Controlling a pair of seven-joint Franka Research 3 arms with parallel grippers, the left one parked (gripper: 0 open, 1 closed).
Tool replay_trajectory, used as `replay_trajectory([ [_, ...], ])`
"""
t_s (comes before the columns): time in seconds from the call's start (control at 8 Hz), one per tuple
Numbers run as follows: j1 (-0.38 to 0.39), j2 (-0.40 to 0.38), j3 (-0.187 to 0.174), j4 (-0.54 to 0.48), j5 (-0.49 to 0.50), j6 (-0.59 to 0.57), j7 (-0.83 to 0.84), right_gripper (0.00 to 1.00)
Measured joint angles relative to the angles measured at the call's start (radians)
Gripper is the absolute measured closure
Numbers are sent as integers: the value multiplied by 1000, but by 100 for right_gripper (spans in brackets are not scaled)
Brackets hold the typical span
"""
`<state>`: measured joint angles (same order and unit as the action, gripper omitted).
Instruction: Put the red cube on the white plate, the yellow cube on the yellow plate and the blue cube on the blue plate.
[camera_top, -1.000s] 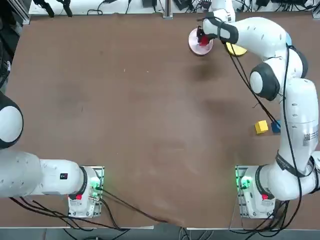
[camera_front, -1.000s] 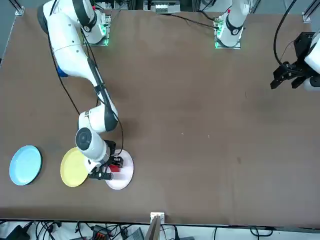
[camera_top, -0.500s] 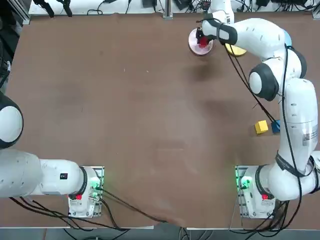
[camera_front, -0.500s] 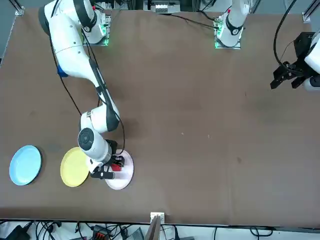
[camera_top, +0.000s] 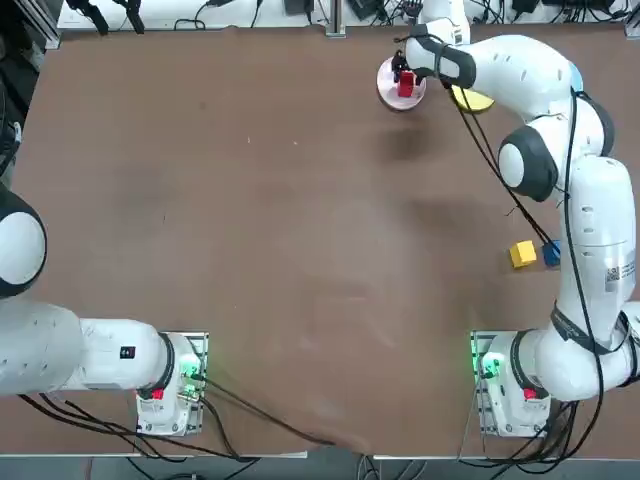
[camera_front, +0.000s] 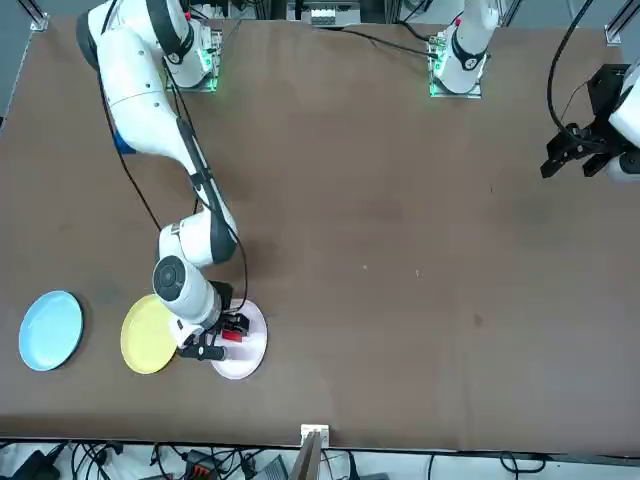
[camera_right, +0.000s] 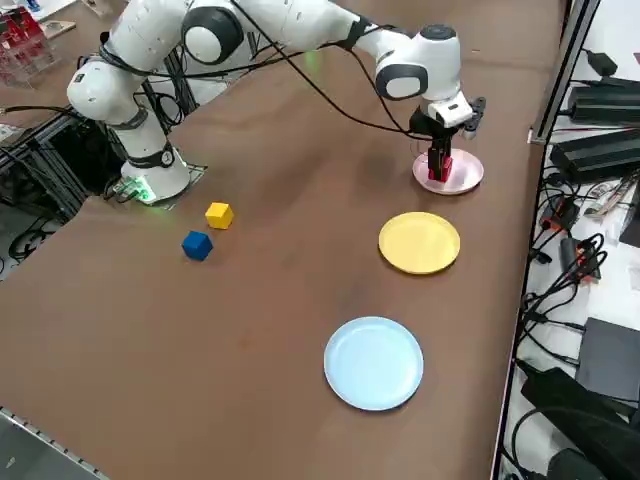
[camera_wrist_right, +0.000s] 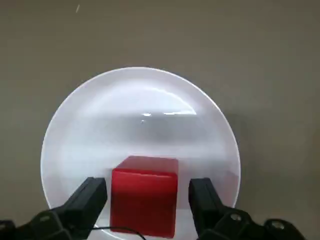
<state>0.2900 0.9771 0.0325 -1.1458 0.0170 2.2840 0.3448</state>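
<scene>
Red cube (camera_wrist_right: 144, 200) sits on white plate (camera_wrist_right: 140, 100) between the right gripper (camera_wrist_right: 147, 200)'s spread, non-touching fingers (camera_wrist_right: 90, 197), so a slanted lift-off could clip and knock it off; yellow cube (camera_right: 219, 214) and blue cube (camera_right: 197, 245) wait on the bench (camera_top: 250, 250).

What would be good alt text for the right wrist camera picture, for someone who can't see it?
A red cube sits on a round white plate, between the open fingers of the right gripper, with a gap on each side. The plate lies on a plain brown table, and nothing else is in view.
</scene>
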Motion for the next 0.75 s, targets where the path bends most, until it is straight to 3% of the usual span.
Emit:
replay_trajectory([
  [0.25,-5,-45,-6,35,12,-122,5,0],
  [0.75,-59,-293,-14,59,19,-518,5,1],
])
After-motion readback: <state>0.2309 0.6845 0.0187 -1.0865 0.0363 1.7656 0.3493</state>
